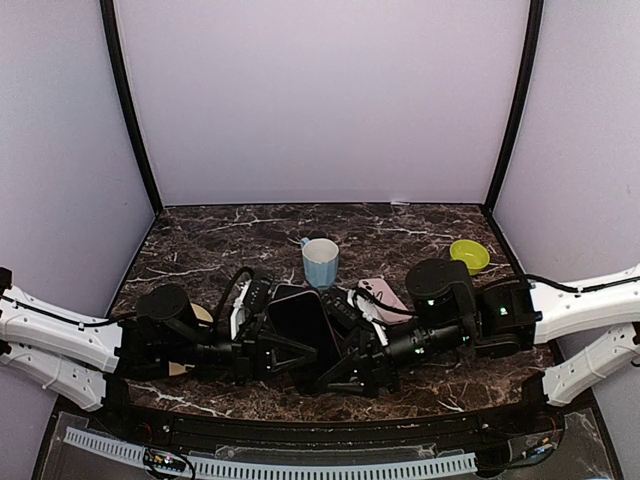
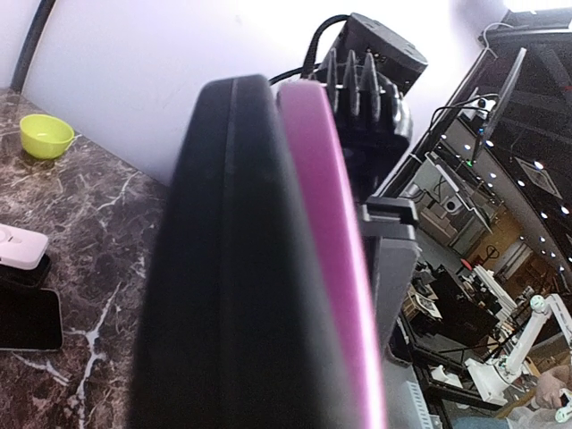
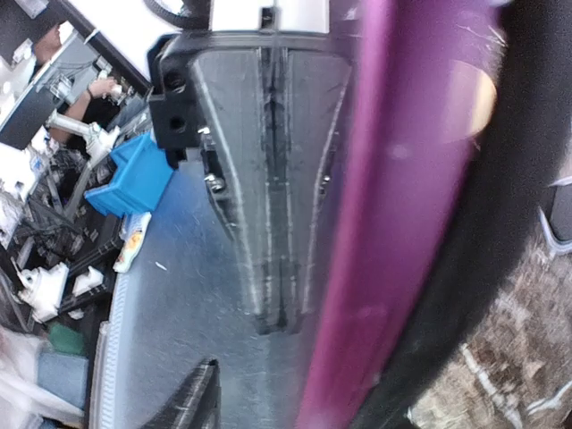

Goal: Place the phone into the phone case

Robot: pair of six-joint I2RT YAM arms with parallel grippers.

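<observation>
A black phone [image 1: 300,325] is held in the air between both grippers over the table's near middle. In the left wrist view its black body [image 2: 223,268] shows beside its glossy screen side, which looks magenta. The right wrist view shows the same screen side against the black body [image 3: 500,206]. My left gripper [image 1: 285,352] is shut on the phone, with one grey finger [image 2: 393,259] pressed on the phone's screen. My right gripper [image 1: 335,372] is at the phone's right edge. Its visible finger [image 3: 192,402] stands apart from the phone, and the other is hidden.
A blue cup [image 1: 320,262] stands just behind the phone. A pink phone-shaped thing [image 1: 383,295] lies to its right, and a yellow-green bowl [image 1: 468,255] sits further right. Another dark phone [image 2: 27,317] lies flat on the marble table [image 1: 200,240].
</observation>
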